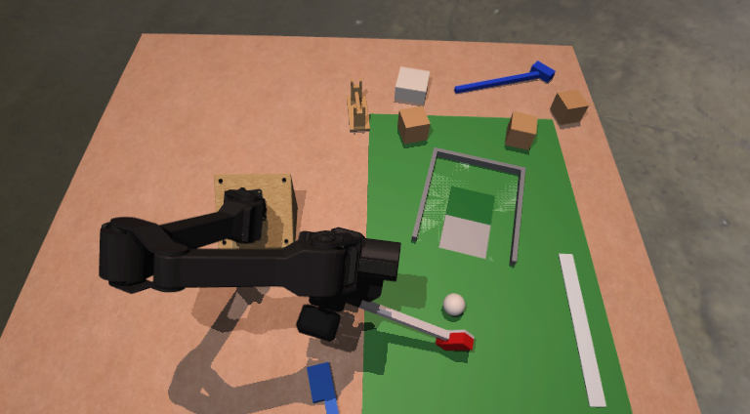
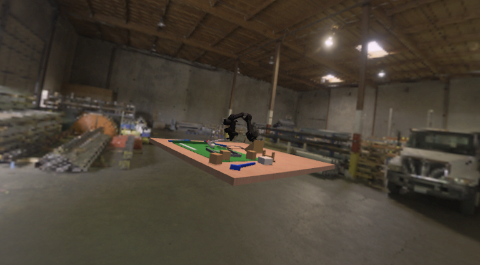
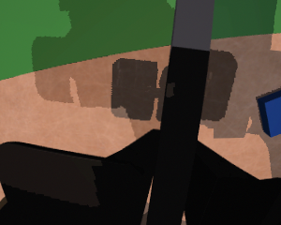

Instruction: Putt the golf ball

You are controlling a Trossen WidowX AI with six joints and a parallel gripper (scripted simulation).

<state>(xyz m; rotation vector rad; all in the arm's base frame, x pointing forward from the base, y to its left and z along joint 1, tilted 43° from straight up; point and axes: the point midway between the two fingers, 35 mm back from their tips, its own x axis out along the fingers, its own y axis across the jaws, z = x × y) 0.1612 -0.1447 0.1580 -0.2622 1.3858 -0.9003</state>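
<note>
My gripper point(image 1: 356, 302) point(image 3: 168, 138) is shut on the dark grip of the red putter point(image 1: 457, 341) point(image 3: 192, 23). Its pale shaft reaches out over the green mat point(image 1: 420, 382). The putter's red head is low over the mat, on the ball's side away from the ramp, with a gap to the ball. The white golf ball point(image 1: 453, 304) point(image 2: 212, 145) sits on the mat between the head and the ramp. The pale ramp point(image 1: 465, 236) leads to the dark green raised square point(image 1: 470, 203), inside a three-sided grey rail point(image 1: 519, 216). The fingertips are mostly hidden in the top view.
A blue putter point(image 1: 320, 382) point(image 3: 278, 114) lies near the front, another blue putter point(image 1: 497, 81) at the back right. Several brown blocks, a white block point(image 1: 411, 85) and a wooden stand point(image 1: 358, 107) are at the back. A white strip point(image 1: 581, 329) lies along the mat's right side.
</note>
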